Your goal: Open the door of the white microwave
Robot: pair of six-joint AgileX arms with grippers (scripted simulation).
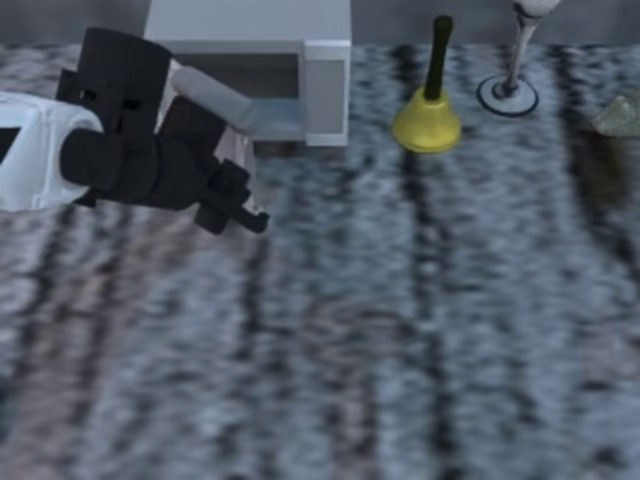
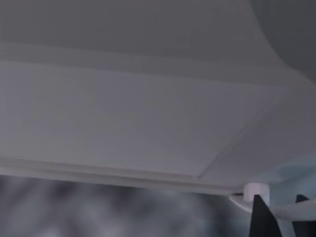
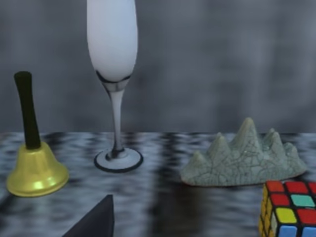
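The white microwave (image 1: 250, 20) stands at the back left of the table. Its door (image 1: 222, 98) is swung partway out from the cavity toward my left arm. My left gripper (image 1: 248, 214) sits in front of the door's free edge. In the left wrist view the door (image 2: 123, 113) fills most of the picture, and my left gripper (image 2: 278, 198) is shut on the door's white bar handle (image 2: 256, 190), one dark finger on each side. My right gripper (image 3: 104, 218) is out of the top view, and only a dark part of it shows in the right wrist view.
A yellow bell (image 1: 427, 120) with a black handle stands right of the microwave. Beyond it is a wine glass (image 1: 508, 92), then a crackled grey-green ceramic piece (image 1: 620, 118) at the right edge. A colour cube (image 3: 289, 210) lies close to the right wrist camera.
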